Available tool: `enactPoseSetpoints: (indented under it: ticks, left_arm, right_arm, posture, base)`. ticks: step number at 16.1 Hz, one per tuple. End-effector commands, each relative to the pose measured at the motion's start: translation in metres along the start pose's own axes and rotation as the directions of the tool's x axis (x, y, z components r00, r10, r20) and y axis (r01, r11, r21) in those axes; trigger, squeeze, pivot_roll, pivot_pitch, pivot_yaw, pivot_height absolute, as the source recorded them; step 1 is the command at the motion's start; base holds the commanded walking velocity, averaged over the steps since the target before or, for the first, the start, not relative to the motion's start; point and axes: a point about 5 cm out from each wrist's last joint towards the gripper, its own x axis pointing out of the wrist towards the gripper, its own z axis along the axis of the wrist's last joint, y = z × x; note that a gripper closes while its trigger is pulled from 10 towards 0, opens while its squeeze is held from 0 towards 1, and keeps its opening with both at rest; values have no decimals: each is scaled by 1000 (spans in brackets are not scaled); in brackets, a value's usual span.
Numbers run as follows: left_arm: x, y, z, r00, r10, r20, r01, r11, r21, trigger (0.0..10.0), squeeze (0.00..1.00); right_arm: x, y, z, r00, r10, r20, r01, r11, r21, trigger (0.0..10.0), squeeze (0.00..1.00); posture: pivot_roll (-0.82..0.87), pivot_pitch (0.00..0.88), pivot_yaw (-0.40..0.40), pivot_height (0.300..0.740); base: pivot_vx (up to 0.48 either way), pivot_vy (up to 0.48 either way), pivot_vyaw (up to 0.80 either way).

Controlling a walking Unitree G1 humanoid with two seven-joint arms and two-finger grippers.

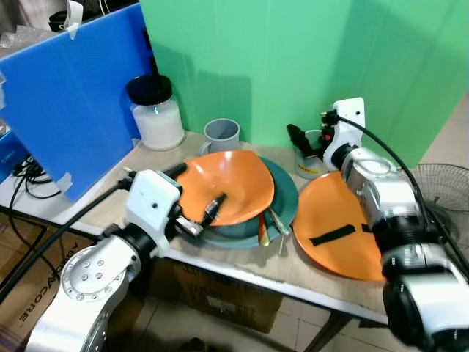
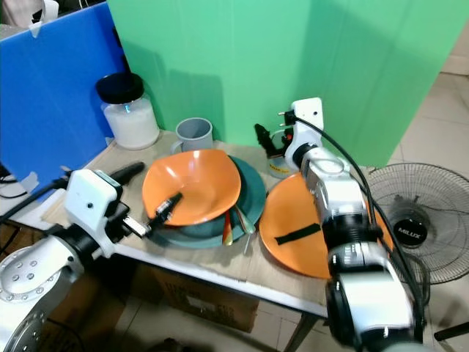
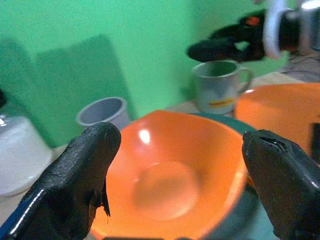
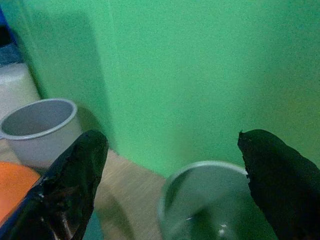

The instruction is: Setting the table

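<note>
Two grippers spread: left gripper (image 1: 196, 196) straddles the orange bowl (image 1: 229, 185), right gripper (image 1: 306, 141) over the metal mug (image 3: 218, 85), likely grasping next.

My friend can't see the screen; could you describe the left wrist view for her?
Two open black fingers frame an orange bowl resting on a green plate. Behind stand a grey cup, a metal mug and a green wall; the other gripper hovers over the mug.

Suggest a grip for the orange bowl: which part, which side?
Take the orange bowl by its near rim, coming from the robot's side, where the left claw already sits open. The bowl opens toward the robot on the green plate, with that edge low, so one finger can likely slip outside and one inside.
</note>
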Motion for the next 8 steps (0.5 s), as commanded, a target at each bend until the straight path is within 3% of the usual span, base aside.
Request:
enactPoseSetpoints:
  ticks: [1, 3, 7, 8]
  left_arm:
    - [0, -2, 5, 999, -44, 8, 44, 999, 10, 10000, 235]
    - [0, -10, 5, 991, -133, 0, 133, 991, 4, 10000, 235]
    - [-1, -16, 5, 981, -195, 2, 194, 980, -29, 10000, 235]
    - [-1, -17, 6, 978, -208, 7, 208, 977, -37, 10000, 235]
  right_arm:
    - [3, -4, 8, 1000, -6, 24, 7, 1000, -15, 10000, 1000]
    - [5, -19, 5, 999, -41, -8, 41, 999, -19, 10000, 1000]
    - [0, -39, 2, 996, -89, -31, 89, 996, 12, 10000, 1000]
    - [-4, -47, 0, 995, -90, -34, 91, 995, 46, 10000, 475]
  posture:
    - [4, 5, 41, 740]
    - [5, 3, 38, 740]
    - [5, 3, 36, 740]
    - [7, 3, 33, 740]
  base:
    - [0, 0, 0]
    - [0, 0, 0]
    - [0, 0, 0]
    - [0, 0, 0]
